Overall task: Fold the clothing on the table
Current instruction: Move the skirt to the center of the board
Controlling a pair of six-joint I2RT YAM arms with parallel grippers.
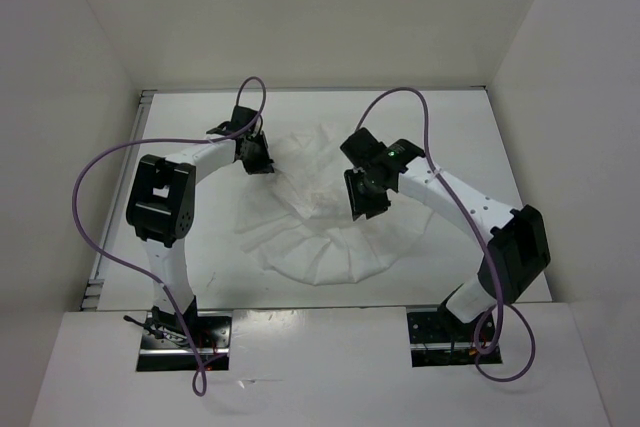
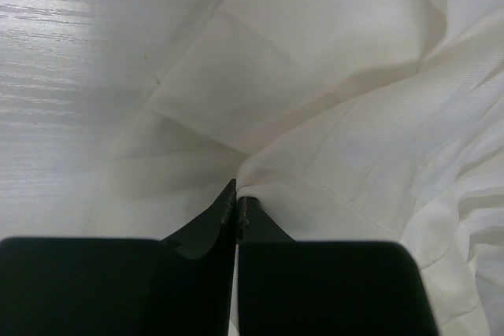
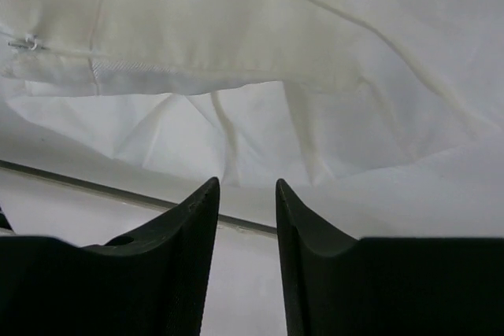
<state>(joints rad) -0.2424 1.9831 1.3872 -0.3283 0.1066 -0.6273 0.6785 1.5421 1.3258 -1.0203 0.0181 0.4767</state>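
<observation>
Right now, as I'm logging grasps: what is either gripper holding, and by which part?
The left gripper pinches the clothing by a bunched fold near its far left edge; the right gripper is open, holding nothing.

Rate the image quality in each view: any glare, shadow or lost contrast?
Top external view: even, bright light; the white clothing barely separates from the white table. Left wrist view: glare streaks on the table top left, soft shadows in the folds. Right wrist view: the right pincer is underexposed black, fabric slightly soft.
</observation>
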